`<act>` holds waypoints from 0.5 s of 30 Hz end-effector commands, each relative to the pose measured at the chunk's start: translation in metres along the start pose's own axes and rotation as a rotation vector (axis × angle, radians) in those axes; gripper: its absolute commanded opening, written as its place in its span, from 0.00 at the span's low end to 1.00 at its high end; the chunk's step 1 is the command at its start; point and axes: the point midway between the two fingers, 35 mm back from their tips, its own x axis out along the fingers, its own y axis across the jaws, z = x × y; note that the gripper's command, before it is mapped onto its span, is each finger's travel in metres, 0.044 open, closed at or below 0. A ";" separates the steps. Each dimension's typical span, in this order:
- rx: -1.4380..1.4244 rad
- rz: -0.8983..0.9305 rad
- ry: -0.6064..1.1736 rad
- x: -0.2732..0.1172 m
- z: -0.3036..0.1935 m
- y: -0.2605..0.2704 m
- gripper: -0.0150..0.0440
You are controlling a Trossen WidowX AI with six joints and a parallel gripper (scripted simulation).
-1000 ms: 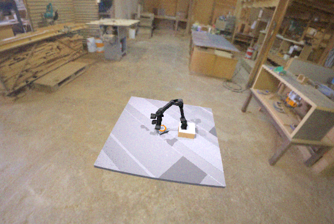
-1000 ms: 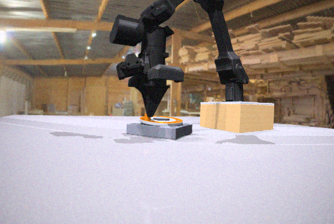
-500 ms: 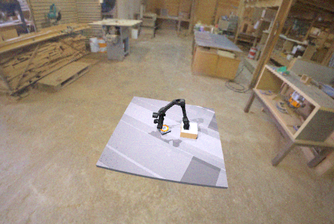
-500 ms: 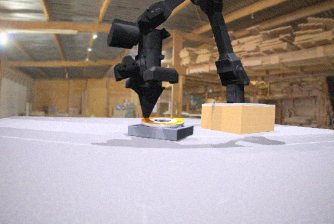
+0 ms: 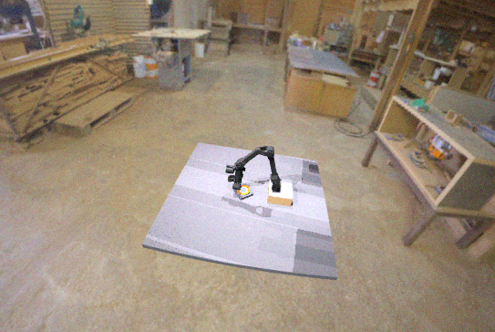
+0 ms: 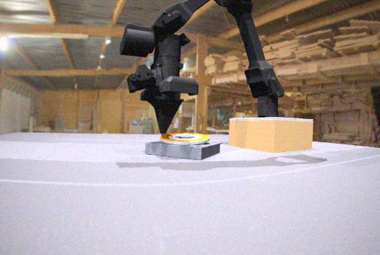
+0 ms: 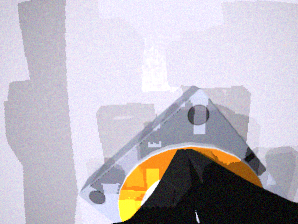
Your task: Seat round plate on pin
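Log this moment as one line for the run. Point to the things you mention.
gripper (image 6: 164, 133) (image 7: 184, 156): shut, tip at plate rim | round plate (image 6: 185, 142) (image 7: 135, 184) (image 5: 240, 191): above base (image 6: 173, 151) (image 7: 172, 131) (image 5: 245, 196) | pin: hidden | alignment: cannot tell

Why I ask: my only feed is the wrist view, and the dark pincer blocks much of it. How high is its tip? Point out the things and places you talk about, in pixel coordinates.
Observer: Low. In the exterior view the pincer (image 5: 236, 187) (image 6: 164, 132) (image 7: 184, 156) reaches down to the plate (image 5: 249, 190) (image 6: 196, 142) (image 7: 128, 195), at the rim farthest from the box; I can't confirm actual contact.

Operator: What box?

Observer: A tan-sided, white-topped box (image 5: 280, 200) (image 6: 252, 134); the arm (image 5: 268, 150) (image 6: 250, 35) stands on it, beside the plate's grey base (image 5: 246, 196) (image 6: 173, 150) (image 7: 172, 132).
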 end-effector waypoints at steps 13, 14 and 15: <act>0.005 -0.011 0.011 0.001 -0.004 -0.020 0.25; 0.005 -0.011 0.011 0.001 -0.004 -0.021 0.25; 0.005 -0.011 0.011 0.001 -0.004 -0.022 0.25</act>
